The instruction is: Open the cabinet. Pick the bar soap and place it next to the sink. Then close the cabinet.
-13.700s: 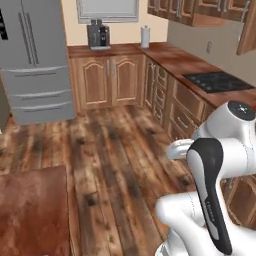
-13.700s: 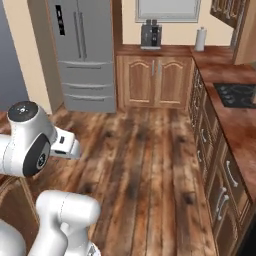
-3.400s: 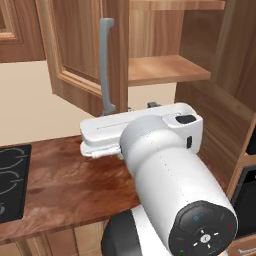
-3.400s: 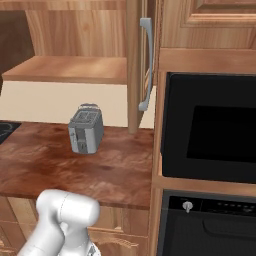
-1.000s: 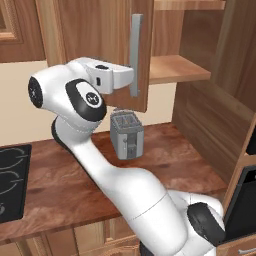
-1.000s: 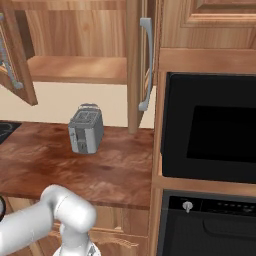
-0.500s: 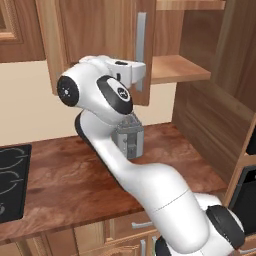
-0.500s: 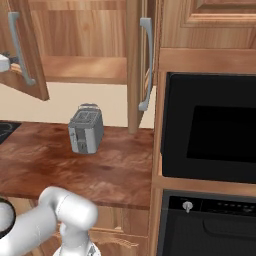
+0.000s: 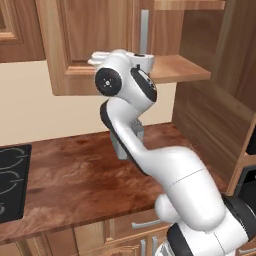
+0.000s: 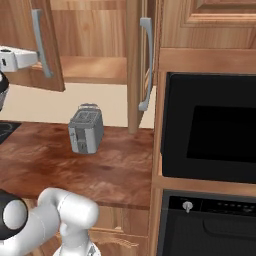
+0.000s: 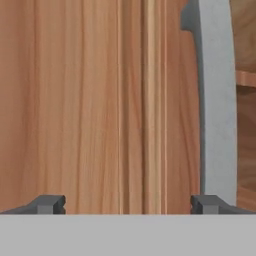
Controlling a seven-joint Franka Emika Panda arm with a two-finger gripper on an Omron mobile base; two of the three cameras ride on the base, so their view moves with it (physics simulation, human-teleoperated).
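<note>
Since half a second ago the left door of the cabinet point(image 10: 47, 45) has swung further in, and my arm has folded tighter, elbow now over the counter point(image 9: 75, 185); wrist reaches up and left toward that door; in the hand view the gripper point(image 11: 127, 204) faces the door panel squarely, jaws spread wide, nothing between them; the grey bar handle point(image 11: 216, 100) runs from 1 o'clock down to the right fingertip point(image 11: 206, 203), just beside it, contact unclear; right door also ajar; I cannot make out any bar soap on the shelf; toaster point(image 10: 86, 128) stands on the counter below; no legible writing anywhere.
</note>
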